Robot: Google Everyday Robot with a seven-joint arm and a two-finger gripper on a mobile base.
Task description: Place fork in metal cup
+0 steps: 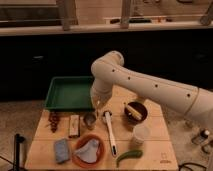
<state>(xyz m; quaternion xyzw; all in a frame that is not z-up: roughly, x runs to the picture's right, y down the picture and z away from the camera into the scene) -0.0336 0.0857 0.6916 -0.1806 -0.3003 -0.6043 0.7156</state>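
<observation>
The metal cup (90, 120), a small grey steel cylinder with a dark inside, stands on the wooden table (165, 150) just in front of the green tray. My gripper (98, 106) hangs at the end of the white arm (145, 85), which reaches in from the right. The gripper is just above and slightly right of the cup. I cannot make out the fork; it is hidden or out of view. A long white-handled utensil (109, 132) lies on the table right of the cup.
A green tray (65, 92) sits at the back left. A dark bowl (135, 111) and a translucent white cup (140, 135) stand to the right. An orange plate (89, 150) with a cloth, a blue sponge (62, 150), a brown bar (74, 125) and a green pepper (129, 156) lie in front.
</observation>
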